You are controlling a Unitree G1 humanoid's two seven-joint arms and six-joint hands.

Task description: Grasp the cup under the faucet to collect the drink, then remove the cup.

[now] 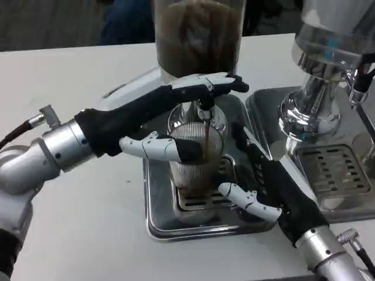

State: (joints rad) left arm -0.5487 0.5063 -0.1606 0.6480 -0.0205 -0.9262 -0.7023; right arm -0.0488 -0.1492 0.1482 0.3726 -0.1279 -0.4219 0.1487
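Note:
A clear ribbed cup stands on the grate of a steel drip tray, right under the faucet of a dispenser with a dark drink in its tank. A thin dark stream runs into the cup, and a little liquid has gathered at its bottom. My right hand is held open at the cup's right, low down. My left hand reaches in from the left. Its fingers rest on the faucet's lever and its thumb lies across the cup's front.
A second dispenser with a chrome base stands at the right over its own drip tray. White table lies to the left and front of the trays.

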